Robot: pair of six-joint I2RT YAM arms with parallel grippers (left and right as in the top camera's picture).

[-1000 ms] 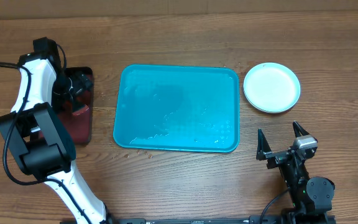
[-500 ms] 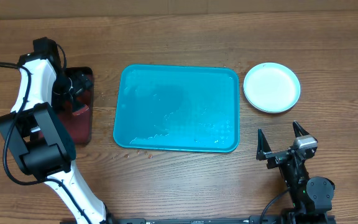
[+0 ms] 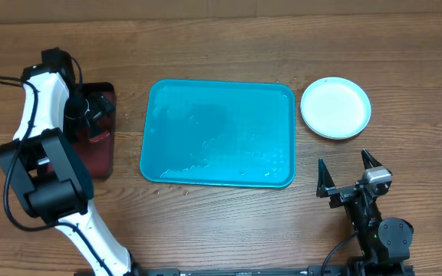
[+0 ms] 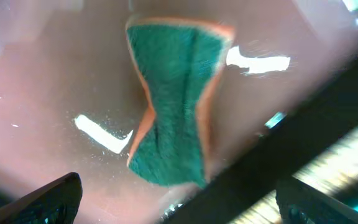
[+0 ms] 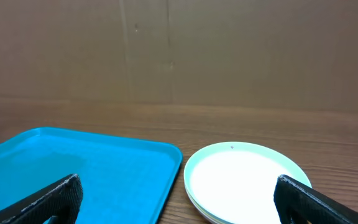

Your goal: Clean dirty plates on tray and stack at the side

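zero visible change in the last second: stack of round plastic plates (image 3: pixel 335 108) sits just right of bare turquoise rectangular plastic tray (image 3: pixel 218 132). left gripper (image 4: pixel 179 194) wide above green sponge (image 4: pixel 173 106), right gripper (image 3: pixel 344 170) wide, holding nothing. task looks done.

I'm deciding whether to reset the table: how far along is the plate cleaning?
Looks essentially finished. Done: the large turquoise plastic tray holds no plates; the round plastic plates, white on top, sit stacked right of it. In hand: nothing; the open left gripper hovers over the green sponge in the dark red tray, the right gripper is open and empty. Left: probably nothing.
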